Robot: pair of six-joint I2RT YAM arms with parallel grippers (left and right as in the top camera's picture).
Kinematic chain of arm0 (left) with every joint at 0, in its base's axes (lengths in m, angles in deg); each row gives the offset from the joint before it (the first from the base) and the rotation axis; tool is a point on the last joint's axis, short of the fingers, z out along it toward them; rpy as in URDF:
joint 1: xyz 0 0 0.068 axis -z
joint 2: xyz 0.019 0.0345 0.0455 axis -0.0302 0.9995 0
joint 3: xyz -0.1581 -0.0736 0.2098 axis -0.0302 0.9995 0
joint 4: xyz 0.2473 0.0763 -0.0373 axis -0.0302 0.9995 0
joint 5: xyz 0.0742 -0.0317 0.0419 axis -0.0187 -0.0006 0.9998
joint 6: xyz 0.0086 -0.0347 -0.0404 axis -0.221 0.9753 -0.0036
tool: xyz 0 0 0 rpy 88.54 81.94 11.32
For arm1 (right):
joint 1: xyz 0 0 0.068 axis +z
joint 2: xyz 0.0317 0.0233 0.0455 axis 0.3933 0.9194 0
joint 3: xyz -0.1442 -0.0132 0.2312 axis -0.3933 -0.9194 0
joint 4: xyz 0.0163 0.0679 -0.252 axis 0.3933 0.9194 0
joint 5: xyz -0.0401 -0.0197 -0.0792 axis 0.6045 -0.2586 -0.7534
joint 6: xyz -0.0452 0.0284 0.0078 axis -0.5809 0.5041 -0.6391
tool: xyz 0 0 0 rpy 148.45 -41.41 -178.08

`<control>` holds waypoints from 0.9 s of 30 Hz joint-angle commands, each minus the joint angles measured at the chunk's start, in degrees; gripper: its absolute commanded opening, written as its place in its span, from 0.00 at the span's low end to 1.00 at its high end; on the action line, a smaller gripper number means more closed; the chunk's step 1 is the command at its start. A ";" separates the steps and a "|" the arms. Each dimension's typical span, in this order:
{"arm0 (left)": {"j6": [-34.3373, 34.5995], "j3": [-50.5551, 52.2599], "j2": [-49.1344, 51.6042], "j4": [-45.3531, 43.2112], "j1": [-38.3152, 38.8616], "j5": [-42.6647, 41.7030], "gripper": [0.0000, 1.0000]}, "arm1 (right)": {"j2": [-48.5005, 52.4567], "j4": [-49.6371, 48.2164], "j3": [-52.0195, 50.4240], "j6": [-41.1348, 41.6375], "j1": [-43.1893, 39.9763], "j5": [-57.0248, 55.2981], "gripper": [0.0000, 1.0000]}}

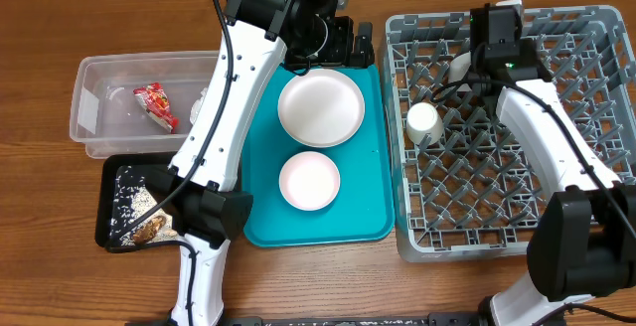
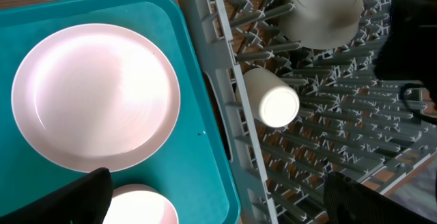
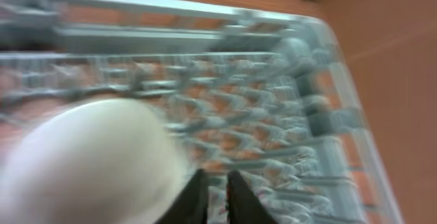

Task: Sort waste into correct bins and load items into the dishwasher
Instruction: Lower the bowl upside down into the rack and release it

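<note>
A white plate (image 1: 318, 107) and a small white bowl (image 1: 309, 179) lie on the teal tray (image 1: 373, 157). A white cup (image 1: 424, 122) lies on its side in the grey dishwasher rack (image 1: 517, 167), and a white bowl (image 1: 458, 65) sits at the rack's back left. My left gripper (image 1: 350, 44) hangs open and empty above the tray's far edge. In the left wrist view its fingers (image 2: 218, 203) straddle the plate (image 2: 95, 98), the cup (image 2: 271, 101) and the rack. My right gripper (image 1: 477, 71) is by the racked bowl. Its blurred fingers (image 3: 215, 198) are shut beside that bowl (image 3: 89, 162).
A clear bin (image 1: 109, 102) at the left holds a red wrapper (image 1: 157, 105). A black tray (image 1: 117, 202) with food scraps lies in front of it. The left arm runs over the tray's left edge.
</note>
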 commanded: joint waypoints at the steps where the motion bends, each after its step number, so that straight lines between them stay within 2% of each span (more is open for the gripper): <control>1: -0.90 -0.96 -0.20 -0.09 0.15 0.39 1.00 | -1.46 -1.42 0.35 5.07 -0.37 16.96 0.06; 4: -0.90 -0.96 -0.20 -0.07 0.09 0.39 1.00 | -0.52 -3.21 0.35 5.09 -0.57 19.96 0.06; 13: -0.90 -0.96 -0.20 -0.09 0.11 0.39 1.00 | 1.33 -3.34 0.35 5.07 -0.59 19.87 0.06; 27: -0.90 -0.96 -0.20 -0.09 0.11 0.39 1.00 | 1.38 8.13 0.35 5.57 -3.28 10.01 0.04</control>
